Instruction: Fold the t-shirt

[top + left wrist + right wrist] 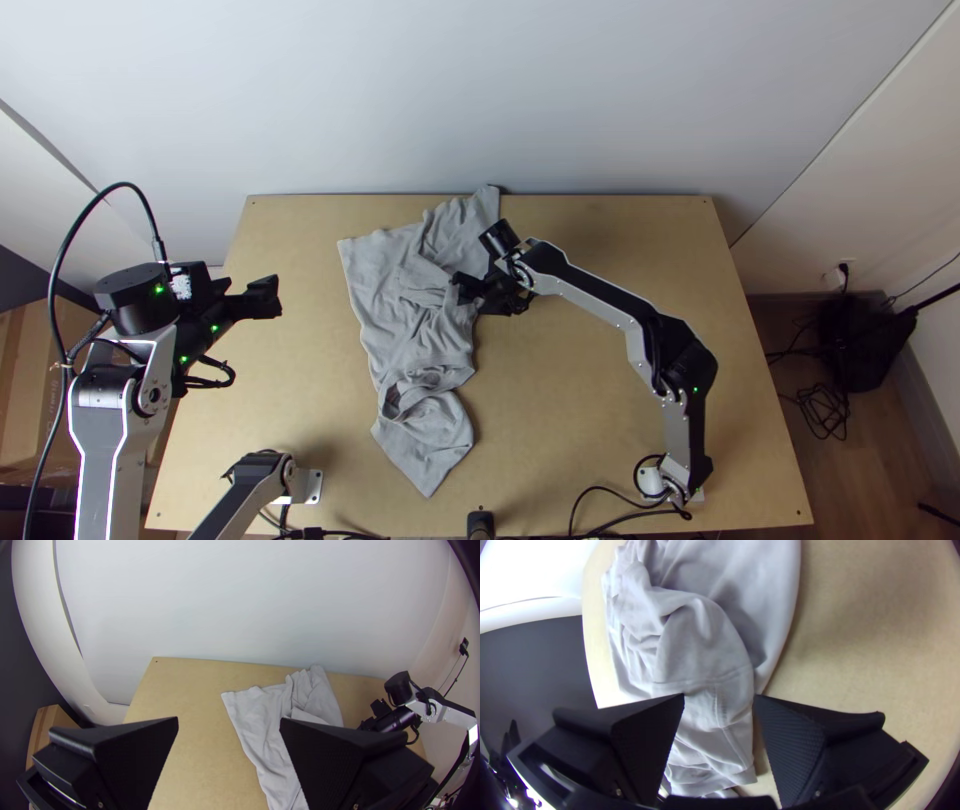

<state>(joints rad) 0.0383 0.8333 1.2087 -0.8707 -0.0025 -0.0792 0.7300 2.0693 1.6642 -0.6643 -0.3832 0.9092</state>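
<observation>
Grey t-shirt (415, 310) on the wooden table (590, 420), left of the middle in the top view, running from the far edge down towards the near side. Folding looks barely begun, if at all: cloth creased and bunched, part of it doubled over itself, no squared fold to be made out. Far end narrows to a strip at the table's far edge; near end tapers to a loose corner, with a rumpled pocket of cloth just above it. Left to do, by my reading: spread and straighten the shirt, bring in the sleeves and sides, then fold the length up. Right gripper (719, 695) is at the shirt's right side, about midway along its upper half; fingers parted, with a stitched seam (722, 707) and loose cloth showing between them in its wrist view. Nothing looks pinched; whether the tips touch the fabric, cannot tell. Left gripper (229, 719) is well apart from the shirt, over towards the table's left side, fingers wide apart and nothing between them; the shirt lies to its right in the top view.
</observation>
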